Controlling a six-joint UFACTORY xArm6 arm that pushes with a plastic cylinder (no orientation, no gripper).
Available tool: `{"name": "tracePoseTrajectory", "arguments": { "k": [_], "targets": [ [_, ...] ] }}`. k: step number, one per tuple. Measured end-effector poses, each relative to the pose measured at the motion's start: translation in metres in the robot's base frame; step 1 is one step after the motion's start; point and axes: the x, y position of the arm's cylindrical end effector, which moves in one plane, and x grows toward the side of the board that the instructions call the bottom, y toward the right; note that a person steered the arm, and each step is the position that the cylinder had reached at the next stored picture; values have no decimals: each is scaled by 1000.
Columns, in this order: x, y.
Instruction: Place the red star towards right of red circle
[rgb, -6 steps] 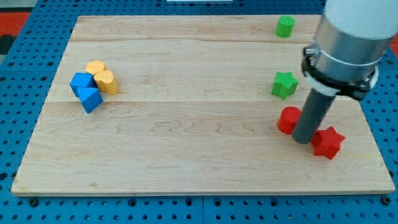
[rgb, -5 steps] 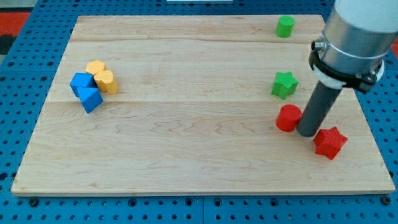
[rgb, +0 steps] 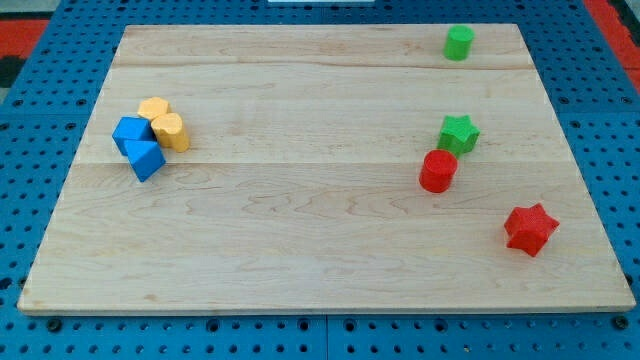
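My tip is out of frame; no rod or arm shows, so its pose and its place relative to the blocks cannot be told. There is no claw on this rig, hence no claw state to record.

Red star-shaped block (rgb: 529, 229) lies near the right edge of the pale wooden surface (rgb: 300, 250), toward the bottom right corner. Red circle, a short red cylinder block (rgb: 437, 171), sits up and to the left of it, well apart. Green star-shaped block (rgb: 458, 134) is just beside the red circle on its upper right, possibly touching.

Key relation: the red star is already on the right of the red circle, but lower, nearer the bottom edge. Judgement: task largely met; any further push would run the star toward the top edge to level it with the circle.

Elsewhere: green cylinder block (rgb: 458, 42) near the top edge; two blue blocks (rgb: 138, 148) and two yellow blocks (rgb: 163, 124) are clustered near the left edge.
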Motion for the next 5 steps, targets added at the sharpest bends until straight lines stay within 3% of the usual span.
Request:
{"name": "tracePoseTrajectory", "arguments": {
  "k": [1, 2, 3, 5],
  "targets": [
    [3, -88],
    [-31, -143],
    [-66, -137],
    [-48, -111]
  ]
}}
